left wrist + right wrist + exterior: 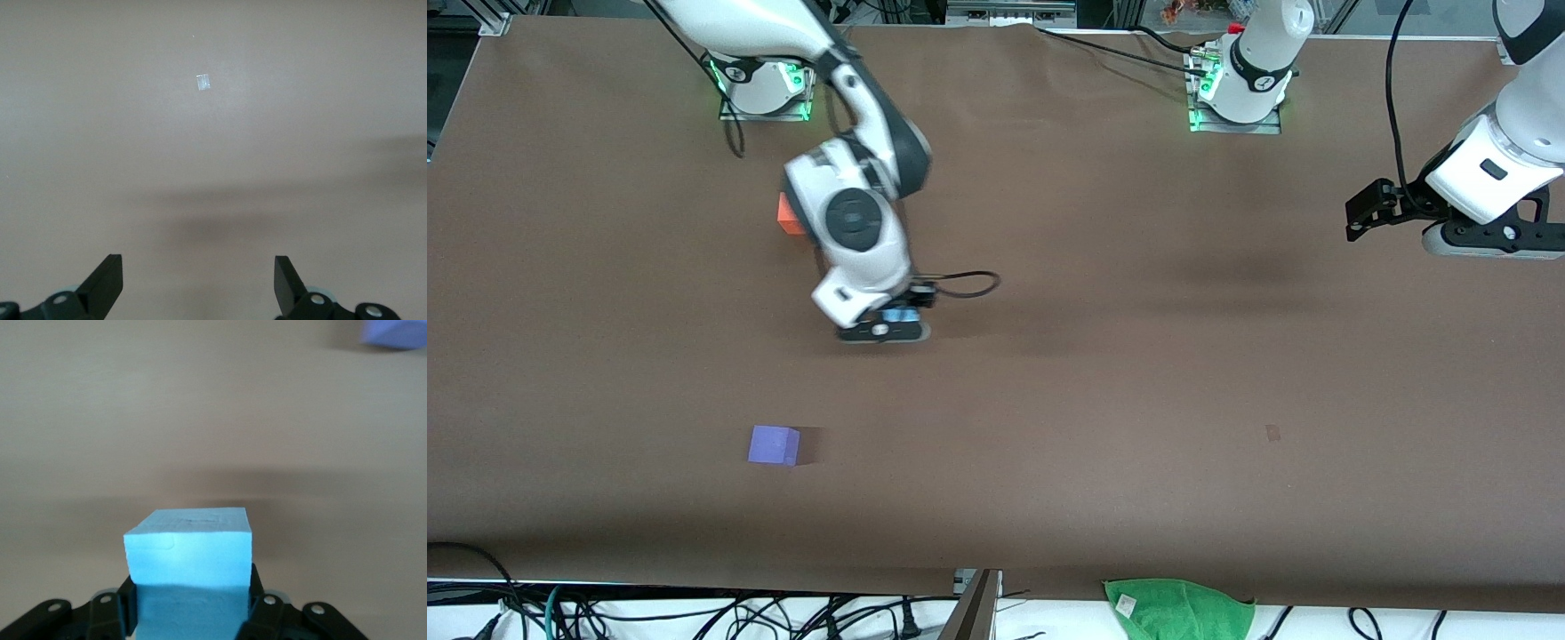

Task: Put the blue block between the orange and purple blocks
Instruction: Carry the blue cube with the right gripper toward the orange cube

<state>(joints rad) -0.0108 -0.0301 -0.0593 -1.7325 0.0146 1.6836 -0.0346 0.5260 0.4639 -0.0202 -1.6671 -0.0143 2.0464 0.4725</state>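
Three blocks: one blue block (189, 553) in closed right gripper (190, 613) jaws, one orange (788, 214), one purple (774, 444); left gripper (198, 283) jaws open.

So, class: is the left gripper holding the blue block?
No: the left gripper is open over bare table, while the blue block sits clamped in the right gripper.

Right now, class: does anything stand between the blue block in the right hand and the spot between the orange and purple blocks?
Nothing visible does. The right hand is shut on the blue block. Only bare table shows between the orange block, partly hidden by the arm, and the purple block.
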